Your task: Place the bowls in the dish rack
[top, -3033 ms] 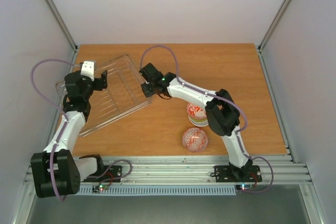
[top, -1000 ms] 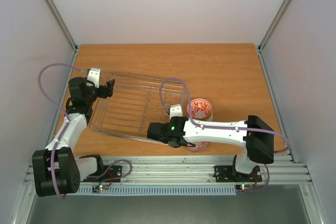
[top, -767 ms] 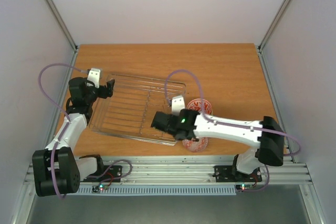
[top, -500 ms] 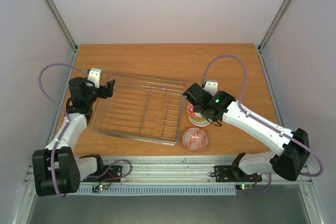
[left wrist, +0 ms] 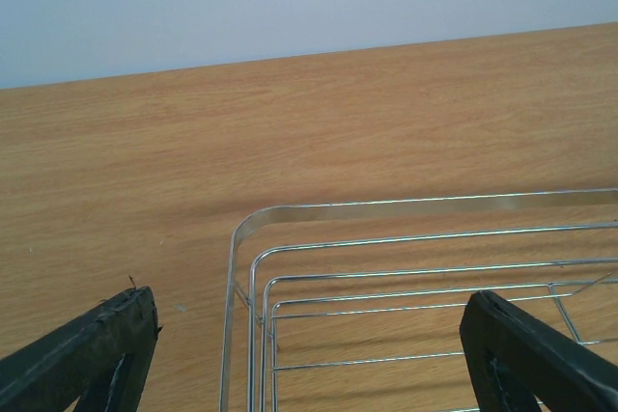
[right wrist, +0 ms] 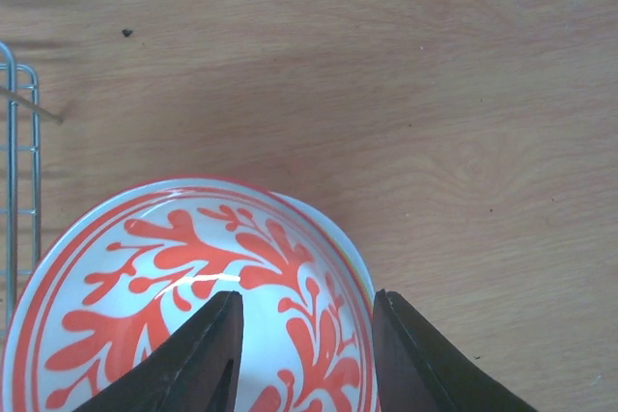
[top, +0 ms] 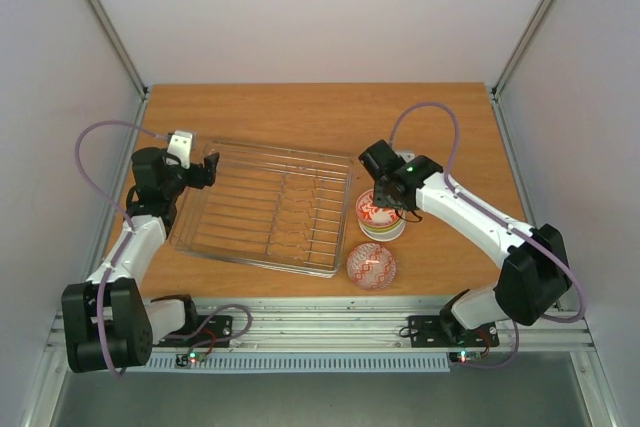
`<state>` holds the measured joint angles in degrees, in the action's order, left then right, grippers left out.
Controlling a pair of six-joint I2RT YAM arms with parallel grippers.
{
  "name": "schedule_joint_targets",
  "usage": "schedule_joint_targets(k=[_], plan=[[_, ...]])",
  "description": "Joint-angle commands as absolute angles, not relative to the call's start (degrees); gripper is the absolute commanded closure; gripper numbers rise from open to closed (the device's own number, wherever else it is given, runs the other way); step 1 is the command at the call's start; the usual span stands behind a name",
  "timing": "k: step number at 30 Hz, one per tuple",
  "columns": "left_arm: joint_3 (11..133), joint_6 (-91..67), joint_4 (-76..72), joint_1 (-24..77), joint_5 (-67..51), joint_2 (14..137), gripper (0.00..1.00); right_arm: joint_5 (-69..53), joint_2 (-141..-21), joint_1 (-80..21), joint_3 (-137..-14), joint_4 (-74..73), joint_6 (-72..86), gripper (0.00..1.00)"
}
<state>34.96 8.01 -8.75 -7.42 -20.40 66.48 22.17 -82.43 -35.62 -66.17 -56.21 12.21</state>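
The dish rack (top: 262, 209), clear with wire bars, lies flat left of centre. My left gripper (top: 205, 169) is open at its far left corner. In the left wrist view the rack's corner (left wrist: 386, 238) lies between my wide-apart fingers (left wrist: 92, 359), which do not touch it. A stack of bowls (top: 381, 219) stands just right of the rack, topped by the white bowl with red pattern (right wrist: 145, 277). My right gripper (top: 392, 199) is open over it, one finger (right wrist: 208, 359) inside the rim and the other outside. A red-patterned bowl (top: 371, 265) sits alone nearer the front.
The rack's wire edge (right wrist: 19, 142) is close to the left of the stack. Bare wooden table (top: 440, 127) lies behind and to the right of the bowls. Grey walls enclose the table on three sides.
The rack has swung from a slanted position at the far left to lie beside the bowls. My right gripper has left the rack and come down over the stack's top bowl.
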Motion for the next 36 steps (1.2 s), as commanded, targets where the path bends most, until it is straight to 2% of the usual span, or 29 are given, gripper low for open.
schedule_joint_targets(k=[1, 18, 22, 26, 28, 36], plan=[[34.42, 8.78, -9.22, -7.38, -21.18, 67.28, 0.14, 20.29, -83.52, -34.2, -65.49, -54.54, 10.04, 0.6], [34.47, 8.79, -9.36, -7.38, -21.61, 68.19, 0.13, 21.51, -85.43, -32.52, -63.11, -53.96, 9.84, 0.63], [34.45, 8.74, -9.36, -7.38, -21.58, 68.12, 0.13, 22.04, -85.04, -32.42, -63.0, -54.16, 9.66, 0.73], [34.4, 8.79, -9.38, -7.38, -21.53, 67.9, 0.13, 22.97, -84.29, -32.43, -63.44, -55.04, 9.45, 0.92], [34.39, 8.77, -9.34, -7.34, -21.52, 67.75, 0.13, 23.55, -83.61, -32.43, -63.66, -55.48, 9.3, 0.98], [34.13, 8.83, -9.49, -7.38, -21.71, 67.58, 0.13, 24.75, -80.23, -32.41, -65.09, -57.08, 7.92, 0.99]])
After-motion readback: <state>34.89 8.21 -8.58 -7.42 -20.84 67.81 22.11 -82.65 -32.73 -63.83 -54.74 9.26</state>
